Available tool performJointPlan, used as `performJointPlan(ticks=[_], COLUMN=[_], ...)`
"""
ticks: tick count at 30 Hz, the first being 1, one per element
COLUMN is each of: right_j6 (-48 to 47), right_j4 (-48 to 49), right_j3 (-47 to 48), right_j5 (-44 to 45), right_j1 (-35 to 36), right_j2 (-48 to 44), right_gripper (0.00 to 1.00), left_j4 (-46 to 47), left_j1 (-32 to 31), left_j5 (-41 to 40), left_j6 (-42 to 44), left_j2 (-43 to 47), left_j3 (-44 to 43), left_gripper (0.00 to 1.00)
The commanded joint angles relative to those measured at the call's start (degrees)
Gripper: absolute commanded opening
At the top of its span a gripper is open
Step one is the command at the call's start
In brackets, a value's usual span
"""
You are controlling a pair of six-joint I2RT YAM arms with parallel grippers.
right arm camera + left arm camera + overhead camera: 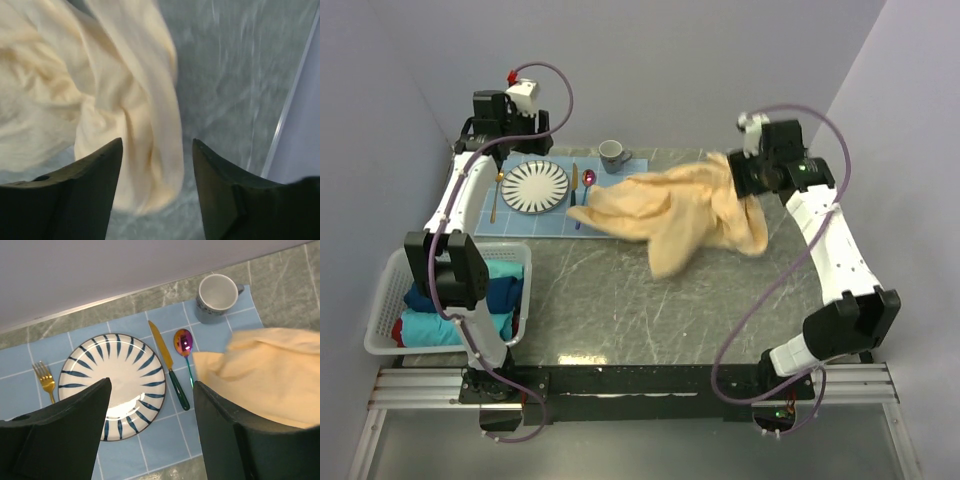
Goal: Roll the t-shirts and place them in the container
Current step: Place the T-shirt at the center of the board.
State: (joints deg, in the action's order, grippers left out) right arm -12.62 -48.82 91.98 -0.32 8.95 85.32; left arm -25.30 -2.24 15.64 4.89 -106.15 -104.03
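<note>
On the table's (pixel 620 300) far side, the yellow t-shirt (pixel 680 215) lay crumpled, one edge on the blue mat (pixel 165 440) by the spoon (pixel 184 343). The left gripper (pixel 151 382) and the right gripper (pixel 157 142) were open, empty. Pulling the cloth could drag the spoon.

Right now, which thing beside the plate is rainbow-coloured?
The spoon, beside the knife: its bowl shines purple and gold. The fork is plain gold, the knife gold with a green handle.

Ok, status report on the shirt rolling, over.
Left gripper open above the plate. Right gripper open over the yellow t-shirt. T-shirt crumpled, unrolled, one edge draped on the placemat beside the spoon.
</note>
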Motion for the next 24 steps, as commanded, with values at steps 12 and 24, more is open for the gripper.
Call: performJointPlan(ticks=[12,24], right_j6=[-2.9,-1.0], right_j4=[3.2,7.1], right_j3=[-0.8,18.7], right_j5=[-9.3,-8.9], right_j1=[-6.8,-10.4], right_j2=[14.0,38.5], right_gripper=[0.66,0.61], left_j4=[0.1,-1.8], left_j1=[-6.3,-20.4], left_j5=[8.8,15.1], left_j6=[1.9,2.0], left_j2=[6.3,-3.2], left_j3=[14.0,10.3], left_gripper=[0.71,0.6])
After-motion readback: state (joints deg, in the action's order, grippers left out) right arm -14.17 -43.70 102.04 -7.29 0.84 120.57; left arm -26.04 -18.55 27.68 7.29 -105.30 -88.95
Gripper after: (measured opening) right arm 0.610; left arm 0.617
